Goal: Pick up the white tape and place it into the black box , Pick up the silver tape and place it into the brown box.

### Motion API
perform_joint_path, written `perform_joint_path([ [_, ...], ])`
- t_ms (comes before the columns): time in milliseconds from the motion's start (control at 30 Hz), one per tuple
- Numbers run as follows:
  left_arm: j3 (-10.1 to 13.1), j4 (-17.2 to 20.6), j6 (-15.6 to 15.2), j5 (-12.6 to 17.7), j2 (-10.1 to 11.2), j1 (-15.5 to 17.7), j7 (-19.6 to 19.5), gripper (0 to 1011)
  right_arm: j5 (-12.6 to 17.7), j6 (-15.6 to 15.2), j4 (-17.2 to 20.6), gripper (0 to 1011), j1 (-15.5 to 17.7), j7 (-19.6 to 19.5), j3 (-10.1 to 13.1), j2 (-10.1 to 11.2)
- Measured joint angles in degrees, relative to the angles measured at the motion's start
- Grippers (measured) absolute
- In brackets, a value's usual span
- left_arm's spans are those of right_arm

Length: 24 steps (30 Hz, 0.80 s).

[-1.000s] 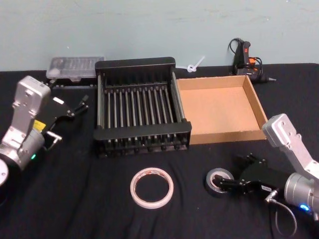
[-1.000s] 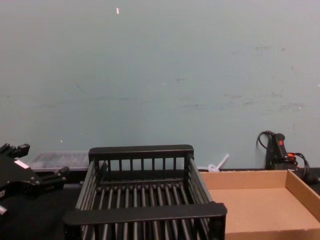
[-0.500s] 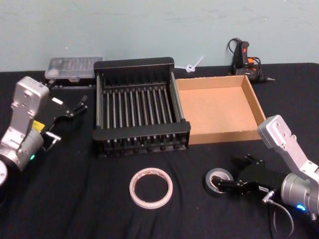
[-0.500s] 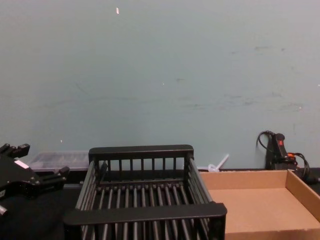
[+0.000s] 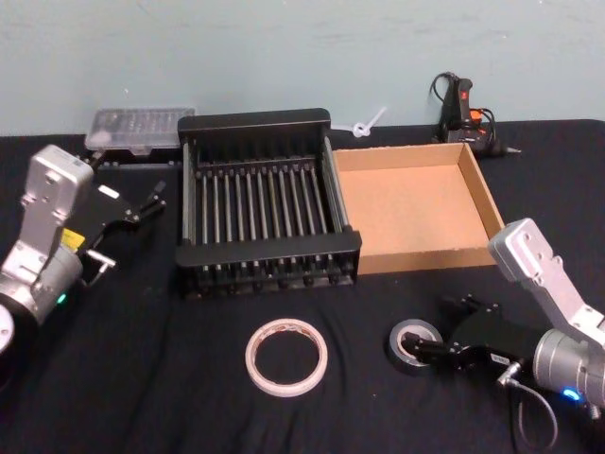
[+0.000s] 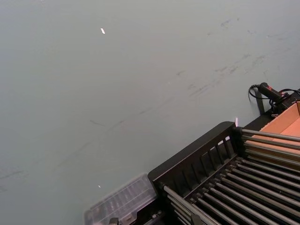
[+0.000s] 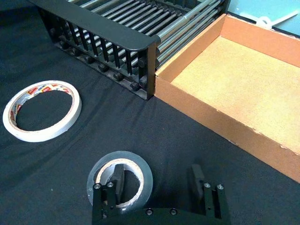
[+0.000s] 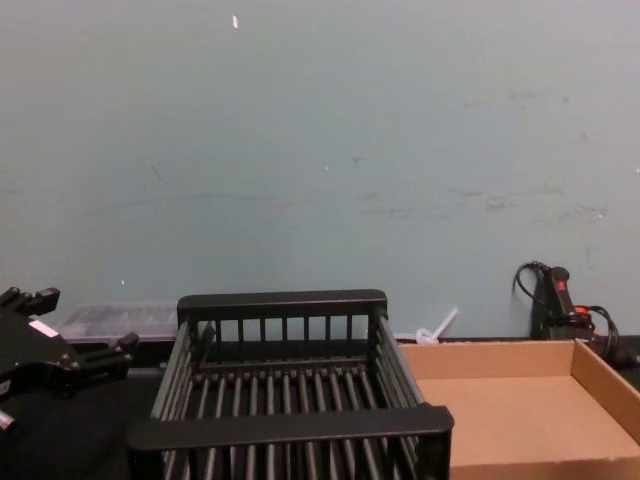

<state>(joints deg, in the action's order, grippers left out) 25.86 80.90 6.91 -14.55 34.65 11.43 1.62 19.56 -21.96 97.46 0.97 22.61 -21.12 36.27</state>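
In front of the brown box [image 5: 417, 204], my right gripper [image 7: 155, 183] stands open: one finger inside the silver tape [image 7: 120, 181] core, the other outside its wall.

The right end effector [image 7: 157, 183] sits low with its fingers spread apart, while the left end effector [image 5: 151, 201] hangs raised, fingers open.

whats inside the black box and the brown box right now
Both look empty. Through the black box only its own bottom bars show; the brown box shows bare cardboard floor. Their near walls hide a thin strip of floor in the head view.
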Motion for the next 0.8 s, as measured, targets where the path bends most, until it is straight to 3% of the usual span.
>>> perform_joint_path([
  [267, 0.0, 0.0, 0.0, 0.0, 0.0, 0.0, 0.0, 1001, 0.1, 0.0, 0.0, 735, 0.0, 0.0, 0.0, 0.0],
  [600, 0.0, 0.0, 0.0, 0.0, 0.0, 0.0, 0.0, 1001, 0.1, 0.0, 0.0, 388, 0.0, 0.0, 0.1, 0.0],
  [700, 0.0, 0.0, 0.0, 0.0, 0.0, 0.0, 0.0, 1001, 0.1, 0.0, 0.0, 225, 0.0, -0.1, 0.1, 0.0],
  [800, 0.0, 0.0, 0.0, 0.0, 0.0, 0.0, 0.0, 1001, 0.1, 0.0, 0.0, 162, 0.0, -0.1, 0.1, 0.0],
])
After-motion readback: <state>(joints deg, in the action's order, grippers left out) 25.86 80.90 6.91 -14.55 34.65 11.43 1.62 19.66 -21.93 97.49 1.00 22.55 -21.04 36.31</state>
